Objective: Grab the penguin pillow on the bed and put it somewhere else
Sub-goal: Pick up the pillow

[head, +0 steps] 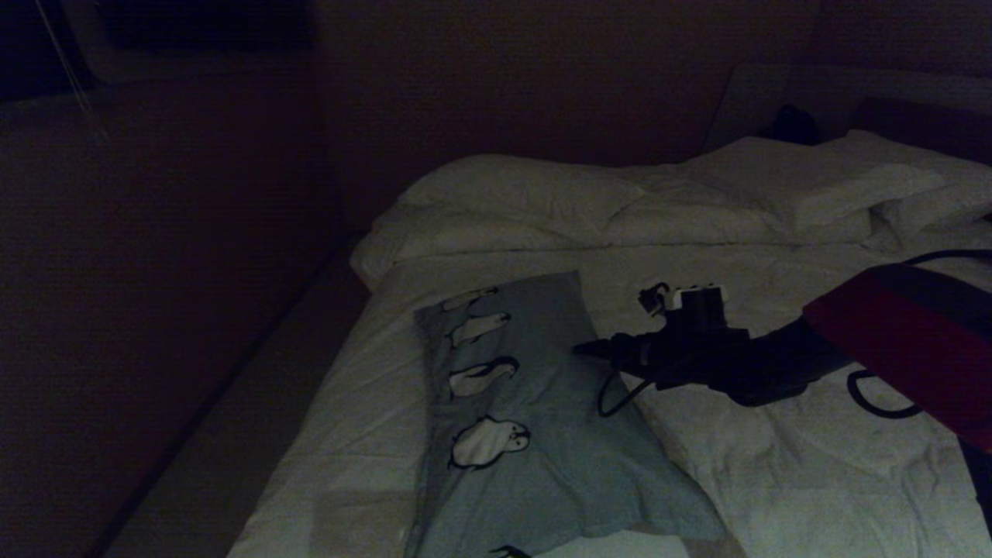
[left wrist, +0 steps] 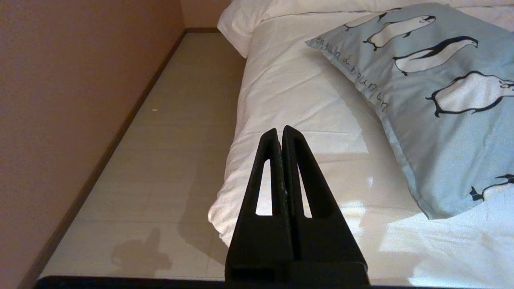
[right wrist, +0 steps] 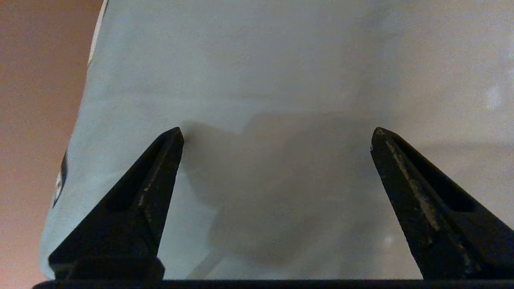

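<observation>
Over the penguin pillow (head: pixel 535 434), with the right gripper (right wrist: pixel 277 134) spread wide and empty, lower until both fingertips (right wrist: pixel 168 148) bracket a fabric fold, then close.

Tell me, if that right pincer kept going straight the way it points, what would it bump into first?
Most likely the penguin pillow: the open right pincer points at its grey-blue fabric, apparently very close, though depth is unclear.

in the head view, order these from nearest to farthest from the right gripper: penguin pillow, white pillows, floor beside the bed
1. Penguin pillow: right at the open right gripper, its tips at the pillow's right edge.
2. Floor: left of the bed, beyond the pillow.
3. White pillows: at the far right, by the headboard. Floor and white pillows are close to call.
</observation>
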`<state>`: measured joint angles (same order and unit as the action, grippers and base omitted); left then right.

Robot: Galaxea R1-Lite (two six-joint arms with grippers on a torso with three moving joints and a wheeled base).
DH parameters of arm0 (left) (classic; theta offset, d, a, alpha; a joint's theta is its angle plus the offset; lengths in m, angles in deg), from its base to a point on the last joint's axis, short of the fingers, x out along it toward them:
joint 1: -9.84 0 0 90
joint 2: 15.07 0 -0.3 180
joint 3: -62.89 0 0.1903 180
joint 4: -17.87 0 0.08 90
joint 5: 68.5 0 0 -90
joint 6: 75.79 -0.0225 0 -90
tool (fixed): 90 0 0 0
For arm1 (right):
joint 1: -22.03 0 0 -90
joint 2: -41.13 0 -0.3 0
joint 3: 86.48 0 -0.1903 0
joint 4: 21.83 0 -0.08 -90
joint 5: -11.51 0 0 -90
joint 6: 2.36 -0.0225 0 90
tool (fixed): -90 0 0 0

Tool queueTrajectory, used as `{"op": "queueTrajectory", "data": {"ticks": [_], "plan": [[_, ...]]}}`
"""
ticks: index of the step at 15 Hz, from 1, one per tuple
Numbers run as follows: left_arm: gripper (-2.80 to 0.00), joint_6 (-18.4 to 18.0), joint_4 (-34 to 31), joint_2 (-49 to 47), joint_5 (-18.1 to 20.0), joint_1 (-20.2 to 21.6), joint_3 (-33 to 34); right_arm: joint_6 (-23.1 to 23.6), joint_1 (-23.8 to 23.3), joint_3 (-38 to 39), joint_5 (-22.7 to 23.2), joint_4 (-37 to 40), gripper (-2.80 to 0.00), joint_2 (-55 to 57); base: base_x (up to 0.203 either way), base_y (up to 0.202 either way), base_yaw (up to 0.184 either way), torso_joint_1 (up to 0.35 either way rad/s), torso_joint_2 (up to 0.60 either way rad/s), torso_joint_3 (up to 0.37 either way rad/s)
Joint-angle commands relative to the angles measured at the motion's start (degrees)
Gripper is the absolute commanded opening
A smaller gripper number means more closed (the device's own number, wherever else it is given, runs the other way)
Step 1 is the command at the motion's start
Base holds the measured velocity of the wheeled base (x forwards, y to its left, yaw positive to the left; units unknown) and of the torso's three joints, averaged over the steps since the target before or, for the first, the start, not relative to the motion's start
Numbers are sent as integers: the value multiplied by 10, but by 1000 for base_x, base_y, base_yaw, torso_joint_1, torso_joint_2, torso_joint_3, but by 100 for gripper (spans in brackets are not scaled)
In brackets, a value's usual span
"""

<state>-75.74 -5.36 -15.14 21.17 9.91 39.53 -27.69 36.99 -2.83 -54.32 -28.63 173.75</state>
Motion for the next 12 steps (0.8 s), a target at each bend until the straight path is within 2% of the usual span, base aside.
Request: {"op": "queueTrajectory", "data": {"ticks": [1,5,12], "plan": [[-280,0,0,0,0,0,0,-1,19,-1,0,9,0,6,0,0,0,0,0,0],[-280,0,0,0,0,0,0,4,59,-2,-24,14,0,34,0,0,0,0,0,0],[-280,0,0,0,0,0,0,4,79,-2,-39,11,0,49,0,0,0,0,0,0]]}}
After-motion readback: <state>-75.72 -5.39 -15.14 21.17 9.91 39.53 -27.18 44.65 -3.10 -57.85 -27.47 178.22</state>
